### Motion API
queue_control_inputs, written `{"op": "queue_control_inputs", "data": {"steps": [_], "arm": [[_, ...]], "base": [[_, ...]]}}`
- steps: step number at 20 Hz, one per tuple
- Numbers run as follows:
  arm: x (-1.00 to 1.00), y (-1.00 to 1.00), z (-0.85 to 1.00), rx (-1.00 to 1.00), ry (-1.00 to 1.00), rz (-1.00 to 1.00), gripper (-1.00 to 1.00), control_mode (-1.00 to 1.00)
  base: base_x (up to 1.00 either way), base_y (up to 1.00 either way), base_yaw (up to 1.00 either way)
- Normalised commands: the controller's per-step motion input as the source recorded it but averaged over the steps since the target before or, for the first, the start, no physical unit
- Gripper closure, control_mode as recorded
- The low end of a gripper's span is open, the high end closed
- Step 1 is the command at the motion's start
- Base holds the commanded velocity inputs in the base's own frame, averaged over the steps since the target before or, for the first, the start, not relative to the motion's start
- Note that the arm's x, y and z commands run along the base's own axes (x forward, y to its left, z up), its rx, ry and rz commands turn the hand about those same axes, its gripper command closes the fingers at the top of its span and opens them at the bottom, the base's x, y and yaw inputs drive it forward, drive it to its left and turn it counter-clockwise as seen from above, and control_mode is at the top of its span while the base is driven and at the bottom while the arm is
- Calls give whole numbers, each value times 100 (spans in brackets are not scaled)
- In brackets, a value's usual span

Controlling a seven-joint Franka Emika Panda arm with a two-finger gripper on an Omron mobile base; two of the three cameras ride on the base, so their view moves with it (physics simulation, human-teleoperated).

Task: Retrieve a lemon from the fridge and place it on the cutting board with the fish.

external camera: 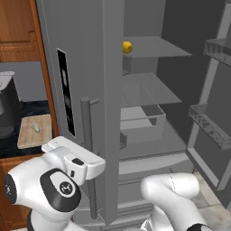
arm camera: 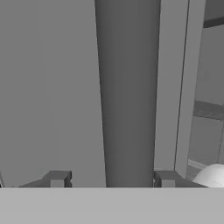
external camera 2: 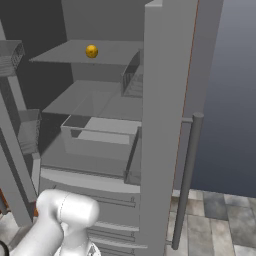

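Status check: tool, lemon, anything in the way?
Tool open, straddling a grey vertical bar, nothing held. Lemon on upper fridge shelf, right door open. Cutting board with fish on counter, left.

You're looking into the open fridge [external camera 2: 165, 100], where the lemon [external camera 2: 91, 51] sits alone on the top shelf [external camera 2: 115, 52], a clear drawer [external camera 2: 100, 137] sits lower down, and a door's bar handle [external camera 2: 187, 180] stands at right.
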Motion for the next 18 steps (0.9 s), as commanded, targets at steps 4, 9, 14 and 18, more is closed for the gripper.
{"op": "queue_control_inputs", "data": {"steps": [4, 9, 14, 18], "arm": [[0, 1, 0, 0, 0, 0, -100, -100], [-10, 13, 0, -2, 1, -3, -100, -100], [-27, 31, -4, -9, 12, -4, -100, -100], [-72, 11, 0, -4, 8, -1, -100, -100]], "base": [[0, 0, 0], [0, 0, 0], [0, 0, 0], [0, 0, 0]]}}
